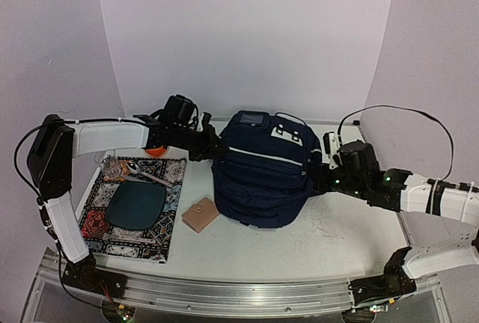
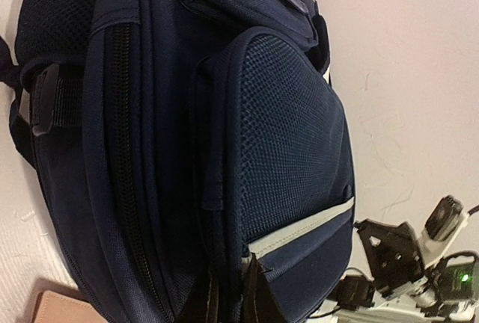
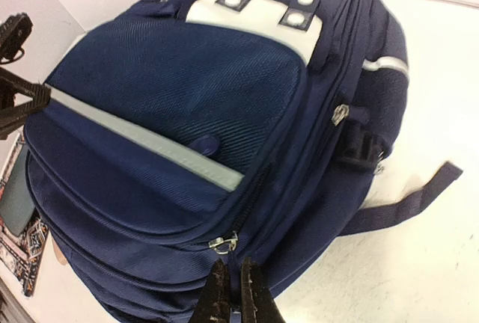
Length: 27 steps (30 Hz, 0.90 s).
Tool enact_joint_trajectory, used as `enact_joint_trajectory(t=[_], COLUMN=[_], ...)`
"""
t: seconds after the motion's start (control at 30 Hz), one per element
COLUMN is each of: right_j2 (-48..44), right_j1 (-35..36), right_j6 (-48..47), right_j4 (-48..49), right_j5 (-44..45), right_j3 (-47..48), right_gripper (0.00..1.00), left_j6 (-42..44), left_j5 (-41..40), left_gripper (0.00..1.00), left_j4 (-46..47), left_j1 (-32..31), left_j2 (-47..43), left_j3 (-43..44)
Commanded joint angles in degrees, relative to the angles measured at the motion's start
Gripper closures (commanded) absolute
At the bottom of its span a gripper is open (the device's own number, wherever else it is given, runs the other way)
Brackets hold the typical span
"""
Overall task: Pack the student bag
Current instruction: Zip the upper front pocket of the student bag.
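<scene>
The student bag (image 1: 262, 173), a navy backpack with light-grey stripes and white buckle patches, lies in the middle of the table. My left gripper (image 1: 213, 148) is at its left edge. In the left wrist view its fingers (image 2: 258, 297) are shut on a ridge of the bag's fabric (image 2: 284, 136) beside the grey stripe. My right gripper (image 1: 318, 176) is at the bag's right edge. In the right wrist view it (image 3: 233, 293) is shut on a blue strip of the bag (image 3: 172, 121), just below a metal zipper slider (image 3: 224, 244).
A patterned mat (image 1: 97, 222) on the left carries a dark teal plate (image 1: 136, 203) and a spoon (image 1: 142, 172). A tan flat case (image 1: 200, 214) lies just left of the bag's near corner. An orange object (image 1: 155, 151) sits behind the left arm. A dark strap (image 3: 408, 200) trails off the bag's right side.
</scene>
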Motion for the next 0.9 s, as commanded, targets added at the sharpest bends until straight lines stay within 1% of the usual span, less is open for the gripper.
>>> enact_joint_trajectory(t=[0.0,0.07,0.13,0.17,0.2,0.27,0.37,0.47,0.53,0.67,0.87], right_j2=[-1.83,-0.68,0.42,1.07,1.80,3.42,6.62,9.89,12.19,16.56,18.84], right_j1=[-3.94,-3.99,-3.93,-3.91,-3.87,-3.46,-0.79,1.81,3.27,5.60,6.26], right_j6=[-5.05,-6.56,-7.40,-7.77,-7.99,-8.18,-8.44,-7.83,-7.60,-7.49,-7.33], right_j4=[-5.10,-4.12,-2.52,-1.45,-0.36,1.53,2.99,5.02,6.33,7.85,8.98], right_j5=[6.43,3.99,0.01,-2.39,-4.50,-7.91,-10.14,-10.41,-11.83,-12.49,-12.91], right_j3=[-1.02,0.04,1.47,2.05,2.54,3.82,6.41,8.84,10.60,14.26,16.93], right_gripper=[1.00,1.00,1.00,1.00,1.00,1.00,1.00,1.00,1.00,1.00,1.00], left_j6=[11.61,16.13,18.19,18.35,18.09,16.98,14.42,11.07,8.65,3.62,-4.17], left_j5=[-3.81,-4.95,-6.09,-6.61,-6.86,-7.17,-9.03,-9.95,-9.88,-8.69,-11.47], left_gripper=[1.00,1.00,1.00,0.98,0.93,0.81,0.66,0.55,0.50,0.49,0.48], left_j4=[-11.83,-16.70,-18.72,-19.03,-19.06,-19.00,-18.82,-17.17,-15.37,-11.63,-5.09], left_j1=[6.69,6.82,6.79,6.77,6.75,6.76,6.65,6.44,6.01,2.78,-5.57], left_j2=[3.82,6.94,9.29,9.68,9.76,9.27,7.49,4.70,2.45,-0.71,-2.97], left_j3=[10.37,15.84,18.78,19.62,20.20,20.69,20.26,17.96,16.01,12.41,7.48])
